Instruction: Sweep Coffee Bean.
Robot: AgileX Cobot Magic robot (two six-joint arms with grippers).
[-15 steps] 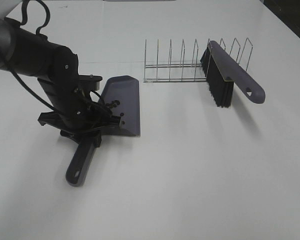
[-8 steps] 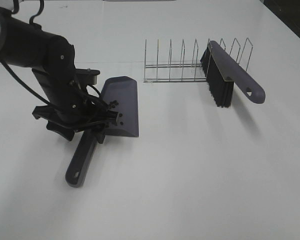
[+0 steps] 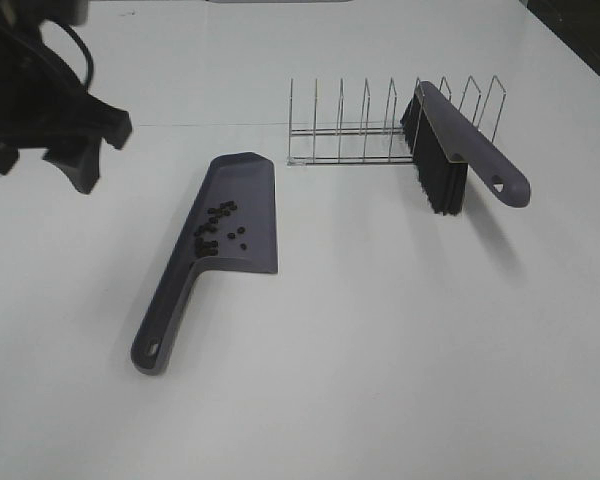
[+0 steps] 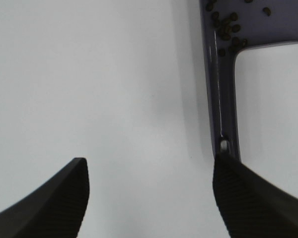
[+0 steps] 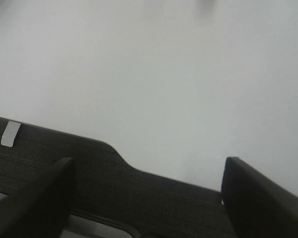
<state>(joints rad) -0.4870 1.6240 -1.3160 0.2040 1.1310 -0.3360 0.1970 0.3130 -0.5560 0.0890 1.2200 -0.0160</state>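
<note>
On the white table [image 3: 380, 350], tiny dark coffee beans [image 3: 213, 225] are gathered in a grey-purple plastic dustpan [image 3: 242, 205] whose handle points toward the near edge, while both the left claw [image 4: 149, 193] and right claw [image 5: 146, 198] are spread apart, empty.

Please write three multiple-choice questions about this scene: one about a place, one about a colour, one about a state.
1. Where are the coffee beans?
A. In the dustpan
B. On the wire rack
C. Under the brush

2. What colour is the dustpan?
A. Red
B. Grey-purple
C. Green

3. What is the left gripper doing?
A. Holding the brush
B. Gripping the dustpan handle
C. Open, holding nothing

Answers:
1 A: dark beans lie in the pan near its handle.
2 B: same shade as the brush's back.
3 C: the fingers stand apart over the bare table.
</note>
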